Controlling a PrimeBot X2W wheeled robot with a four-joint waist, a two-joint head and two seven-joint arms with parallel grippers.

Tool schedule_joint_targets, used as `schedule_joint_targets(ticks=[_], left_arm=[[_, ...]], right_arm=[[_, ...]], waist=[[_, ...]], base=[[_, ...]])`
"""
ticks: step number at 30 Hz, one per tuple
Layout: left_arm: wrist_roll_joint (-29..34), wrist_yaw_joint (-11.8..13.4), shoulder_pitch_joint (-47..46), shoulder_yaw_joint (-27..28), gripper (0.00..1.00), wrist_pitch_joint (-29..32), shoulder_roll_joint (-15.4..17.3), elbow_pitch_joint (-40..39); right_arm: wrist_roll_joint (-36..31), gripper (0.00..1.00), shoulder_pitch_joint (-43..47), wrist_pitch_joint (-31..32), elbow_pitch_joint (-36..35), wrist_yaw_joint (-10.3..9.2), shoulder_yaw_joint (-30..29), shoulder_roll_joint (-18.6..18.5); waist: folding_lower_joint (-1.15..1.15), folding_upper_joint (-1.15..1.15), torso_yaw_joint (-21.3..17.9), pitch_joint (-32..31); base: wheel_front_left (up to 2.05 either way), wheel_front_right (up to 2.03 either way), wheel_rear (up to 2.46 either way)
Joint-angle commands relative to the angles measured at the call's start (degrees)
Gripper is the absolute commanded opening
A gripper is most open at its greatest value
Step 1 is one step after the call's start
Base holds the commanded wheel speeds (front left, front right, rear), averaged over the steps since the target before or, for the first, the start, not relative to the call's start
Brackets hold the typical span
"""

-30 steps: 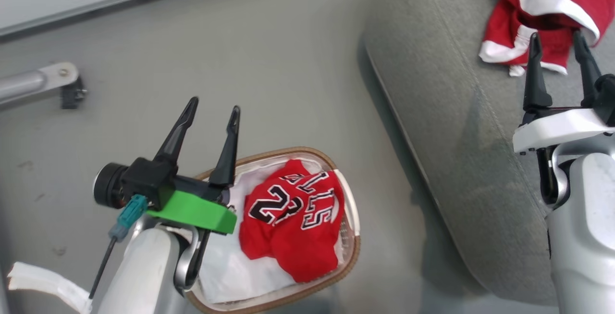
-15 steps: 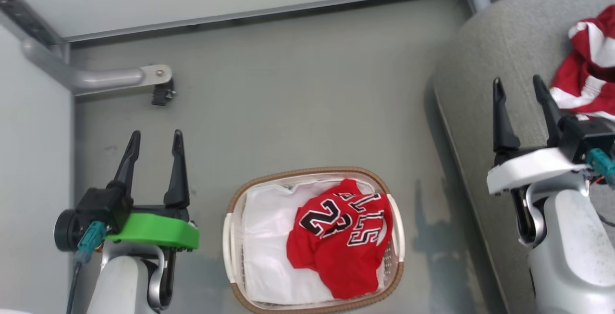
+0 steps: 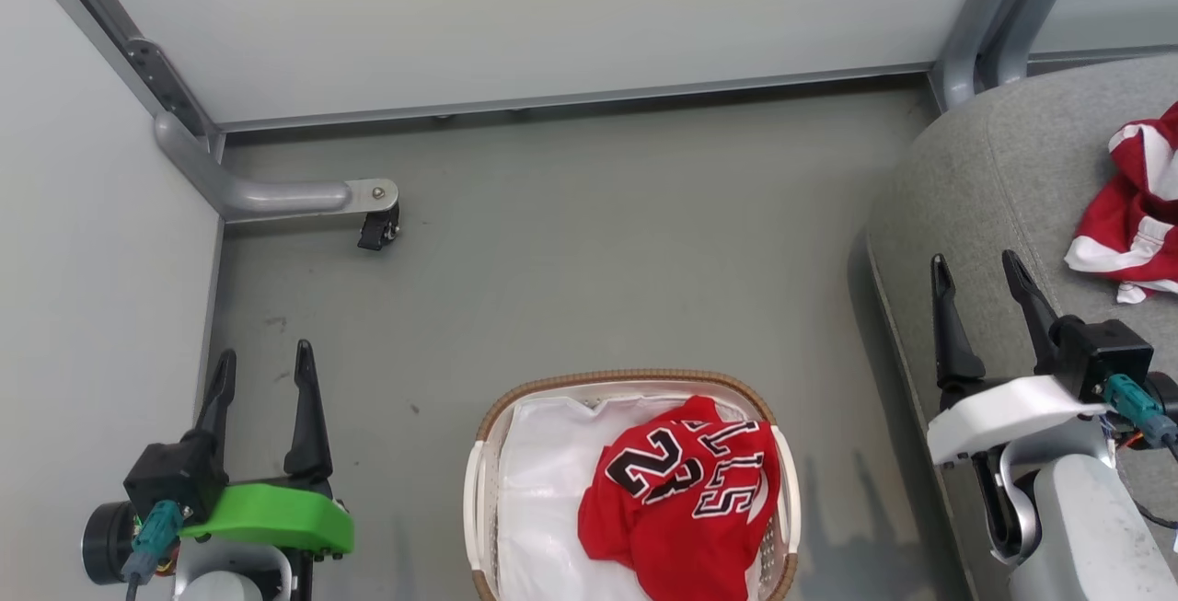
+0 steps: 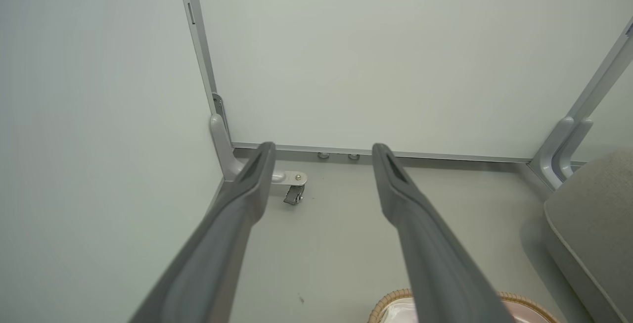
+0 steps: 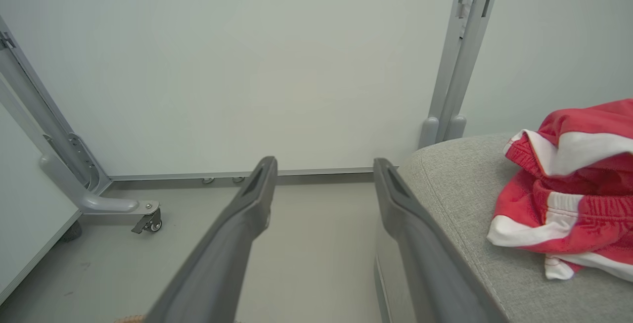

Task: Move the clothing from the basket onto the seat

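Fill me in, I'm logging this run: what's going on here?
A two-armed robot is moving red clothing from a basket to a seat. The striped piece lies on the seat; the jersey lies in the basket, on a white sheet. Both grippers are open and empty, the left gripper over the floor, the right gripper at the seat's edge.

The basket (image 3: 472, 500) is white perforated plastic, its rim brown with a woven look. The jersey (image 3: 681, 527) is smooth red cloth — the white sheet (image 3: 543, 500) under it soft and matt. The seat (image 3: 975, 178) is coarse grey woven fabric; the striped garment (image 3: 1132, 224) on it is cloth, ribbed in places. The floor (image 3: 598, 242) is matt grey, the frame leg (image 3: 276, 198) dull metal.
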Motion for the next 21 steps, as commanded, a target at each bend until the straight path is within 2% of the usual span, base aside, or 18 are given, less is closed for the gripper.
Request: schedule_joint_targets(ticks=[1, 13, 21], left_arm=[[0.3, -0.2, 1.0, 0.3, 1.0, 0.0, 0.0, 0.1], [-0.3, -0.2, 5.5, 1.0, 1.0, 0.0, -0.1, -0.6], [-1.6, -0.2, 4.8, -1.5, 1.0, 0.0, -0.1, 0.0]], right_arm=[[0.5, 1.0, 1.4, -0.1, -0.3, -0.06, 0.1, -0.1], [2.1, 1.0, 6.1, -0.1, 0.1, -0.06, -0.1, 0.1], [2.4, 1.0, 4.8, -0.1, -0.4, -0.06, 0.7, 0.1]], waist=[[0.0, 0.0, 0.1, -1.3], [0.0, 0.0, -0.2, -4.6], [0.0, 0.0, -0.9, -3.1]], base=[[0.0, 0.0, 0.0], [0.0, 0.0, 0.0], [0.0, 0.0, 0.0]])
